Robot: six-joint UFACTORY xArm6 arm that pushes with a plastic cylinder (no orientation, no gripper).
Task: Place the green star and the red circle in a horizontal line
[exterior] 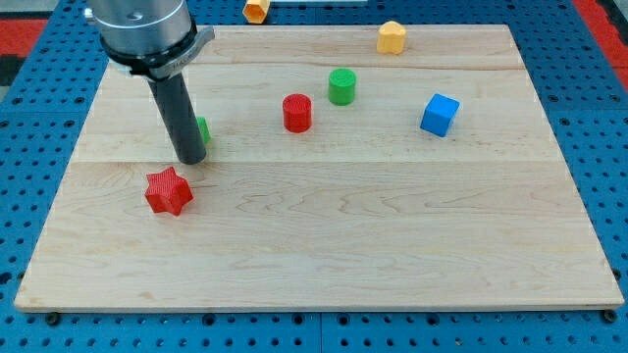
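Camera view: the rod's tip [190, 157] is set down on the wooden board [324, 255] at the view's left, directly against a green block [201, 128] that is mostly hidden behind the rod. Its shape cannot be made out, but it is taken to be the green star, since the other green piece, a green cylinder [341, 86], is clearly round. No jaws are fitted, so nothing is gripped or held; blocks can only be shoved by the tip. The red circle [296, 112] is seen to the view's right of the tip, well apart, slightly higher in the view than the hidden green block. The tip is probably placed on the green block's near-left side so it can be nudged toward the red circle's row. A red star [168, 190] sits just below the tip and could be clipped. A blue cube [439, 115], a yellow block [392, 37] and an orange block [256, 10] off the board's top edge are clear of the work.
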